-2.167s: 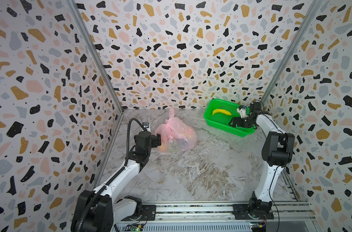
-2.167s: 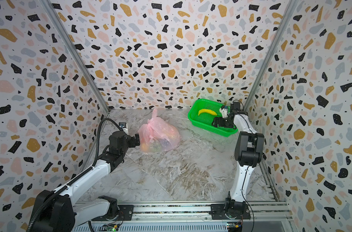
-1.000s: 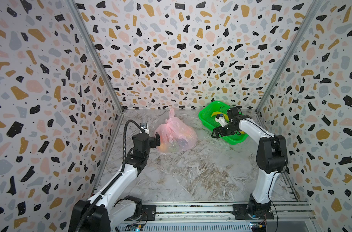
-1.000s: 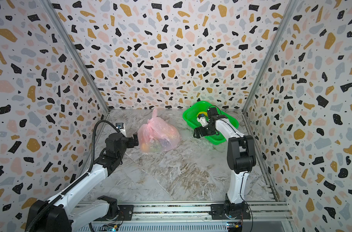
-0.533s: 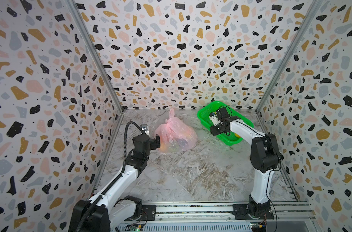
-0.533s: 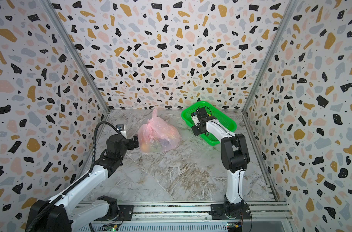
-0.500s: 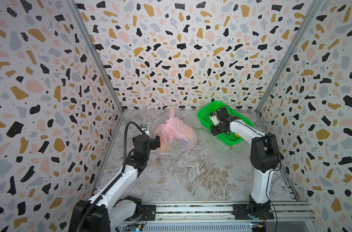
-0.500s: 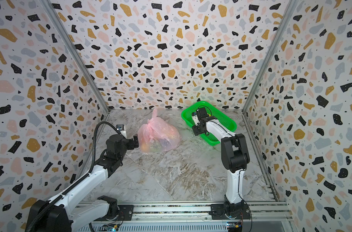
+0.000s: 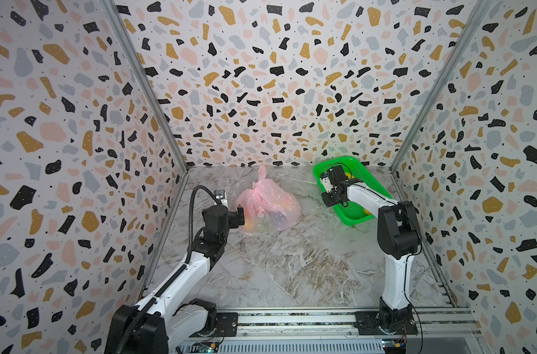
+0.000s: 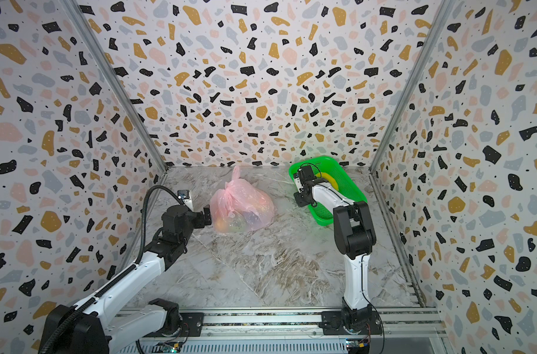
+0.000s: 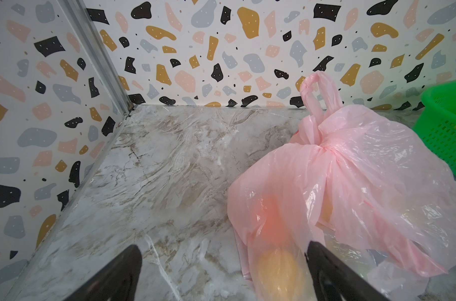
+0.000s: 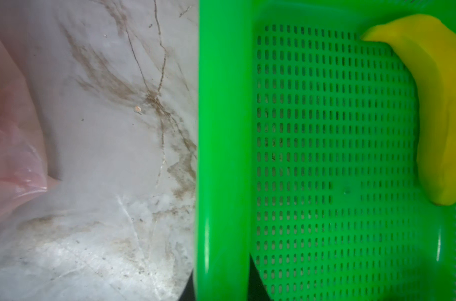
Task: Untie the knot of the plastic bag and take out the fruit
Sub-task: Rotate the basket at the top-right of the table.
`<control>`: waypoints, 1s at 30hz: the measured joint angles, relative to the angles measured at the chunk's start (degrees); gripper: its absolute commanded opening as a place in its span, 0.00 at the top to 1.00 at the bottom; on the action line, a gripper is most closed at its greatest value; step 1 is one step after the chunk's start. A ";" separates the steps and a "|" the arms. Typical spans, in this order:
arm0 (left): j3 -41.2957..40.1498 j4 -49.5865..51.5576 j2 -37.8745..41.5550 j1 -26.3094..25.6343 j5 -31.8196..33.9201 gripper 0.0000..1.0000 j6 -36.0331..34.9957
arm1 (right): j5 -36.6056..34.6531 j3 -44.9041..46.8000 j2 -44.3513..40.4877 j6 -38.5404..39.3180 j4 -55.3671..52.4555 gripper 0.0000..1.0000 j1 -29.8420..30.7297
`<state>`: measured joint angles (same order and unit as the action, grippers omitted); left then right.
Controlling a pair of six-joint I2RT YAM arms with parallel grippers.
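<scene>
In both top views the bag (image 9: 267,202) (image 10: 242,205) sat toward 12 o'clock on the marble table (image 9: 291,269). It was thin, see-through pale pink, bulging and crinkled. The knot (image 9: 262,175) (image 10: 235,174) stood up as a narrow twisted tuft at the bag's 12 o'clock edge. Fruit (image 9: 250,225) (image 10: 221,225) showed through the film as orange and darker lumps on its 7 o'clock side. The left claw (image 9: 241,214) (image 10: 207,216) hung at the bag's 8 o'clock, clear of the film. The green basket (image 9: 357,211) (image 10: 322,214) sat toward 2 o'clock, apart from the bag, with a banana (image 10: 330,179) in it. The right claw (image 9: 328,199) (image 10: 301,197) was at the basket's 9 o'clock rim

In the left wrist view the left claw (image 11: 223,247) stood wide, one finger in front of the bag (image 11: 351,182). An orange fruit (image 11: 279,271) lay behind the film just beside that finger. The knot (image 11: 312,104) was tied, and the basket (image 11: 445,125) stood beyond the bag

In the right wrist view the right claw (image 12: 221,286) had narrowed onto the basket (image 12: 221,130), its rim between the jaws. The banana (image 12: 443,104) lay along the mesh floor, and the bag (image 12: 8,143) showed blurred across bare table
</scene>
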<state>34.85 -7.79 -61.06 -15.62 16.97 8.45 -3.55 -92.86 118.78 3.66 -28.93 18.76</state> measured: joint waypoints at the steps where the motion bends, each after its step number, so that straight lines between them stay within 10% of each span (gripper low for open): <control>1: 0.00 0.00 0.00 0.00 0.00 0.01 0.00 | -0.20 0.00 0.00 -0.11 0.02 0.89 -0.02; 30: 0.00 0.00 0.00 0.00 0.02 0.00 0.00 | -3.26 -4.26 2.82 -5.33 -2.51 1.00 -6.19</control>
<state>34.85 -7.79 -61.06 -15.62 16.99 8.45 -6.81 -97.12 121.60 -1.67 -31.44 12.58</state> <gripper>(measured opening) 0.995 0.167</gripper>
